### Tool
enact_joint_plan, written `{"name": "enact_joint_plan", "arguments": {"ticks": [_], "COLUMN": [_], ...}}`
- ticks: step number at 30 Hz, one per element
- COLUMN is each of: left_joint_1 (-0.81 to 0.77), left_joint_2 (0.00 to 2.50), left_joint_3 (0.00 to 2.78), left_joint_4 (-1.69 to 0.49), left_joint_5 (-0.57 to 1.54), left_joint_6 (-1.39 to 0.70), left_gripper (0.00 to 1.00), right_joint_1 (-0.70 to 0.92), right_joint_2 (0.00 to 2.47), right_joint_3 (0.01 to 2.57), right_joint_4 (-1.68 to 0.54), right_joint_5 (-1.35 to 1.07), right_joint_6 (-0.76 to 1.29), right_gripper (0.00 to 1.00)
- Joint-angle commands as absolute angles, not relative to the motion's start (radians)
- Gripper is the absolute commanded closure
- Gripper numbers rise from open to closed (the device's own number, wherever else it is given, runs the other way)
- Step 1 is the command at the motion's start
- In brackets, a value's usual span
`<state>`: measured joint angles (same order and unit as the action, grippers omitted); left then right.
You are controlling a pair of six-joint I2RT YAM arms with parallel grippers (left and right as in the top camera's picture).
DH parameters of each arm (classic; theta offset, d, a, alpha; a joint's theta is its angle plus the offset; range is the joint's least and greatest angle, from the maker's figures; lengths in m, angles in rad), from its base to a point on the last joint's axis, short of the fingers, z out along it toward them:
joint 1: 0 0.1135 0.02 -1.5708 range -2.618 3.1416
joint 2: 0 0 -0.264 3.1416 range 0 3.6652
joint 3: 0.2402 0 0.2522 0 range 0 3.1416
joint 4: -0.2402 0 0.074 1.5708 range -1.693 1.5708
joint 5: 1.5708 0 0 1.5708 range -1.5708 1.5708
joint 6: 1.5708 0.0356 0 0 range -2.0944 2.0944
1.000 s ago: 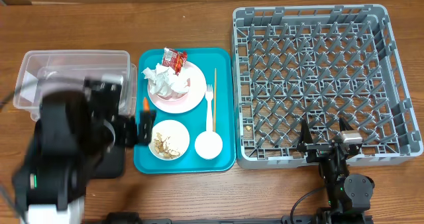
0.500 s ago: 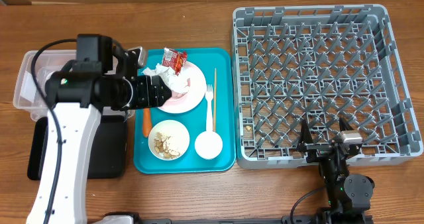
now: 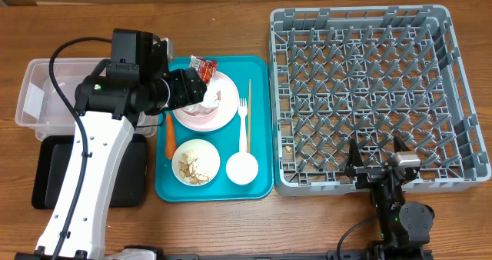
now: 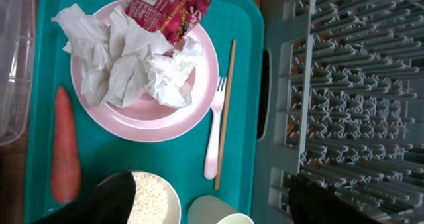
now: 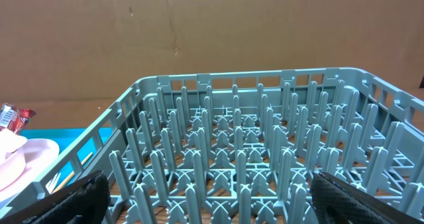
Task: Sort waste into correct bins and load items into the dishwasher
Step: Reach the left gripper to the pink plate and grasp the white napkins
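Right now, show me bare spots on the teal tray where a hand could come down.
Free: the strip between the wooden stick and the right rim of the teal tray, down to the corner beside the cup. A smaller patch sits between plate, carrot and bowl. Crowded: the plate, piled with napkins and wrapper.
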<state>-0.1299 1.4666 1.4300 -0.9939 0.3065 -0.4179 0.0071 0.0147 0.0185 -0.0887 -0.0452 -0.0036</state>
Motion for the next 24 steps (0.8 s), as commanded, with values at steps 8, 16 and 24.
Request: {"name": "enact_joint_plan", "arguments": {"ticks": [8,16,24], "left_joint_1": [-0.372,-0.386,-0.378], "left_joint_2": [1.558,1.728,1.819], "left_joint_3": [1.409,1.409,1.409], "left_joint_4": [-0.982,-0.928,-0.855], "left_joint_5": [-0.160,-0.220,-0.274], "left_joint_6": [-0.715,-0.794,-0.793], "left_gripper": [0.27,0.27,0.27], "right_joint_1": [0.004,0.004,0.004], "right_joint_2": [0.003,0.003,0.003], "right_joint_3": [0.008,0.008,0.008], "right_joint_4": [-0.081,-0.081,-0.081], "right_joint_5": [-0.046,-0.046,-0.046], "right_joint_6": [0.000,0.000,0.001], "right_gripper": [0.00,0.00,0.00]}}
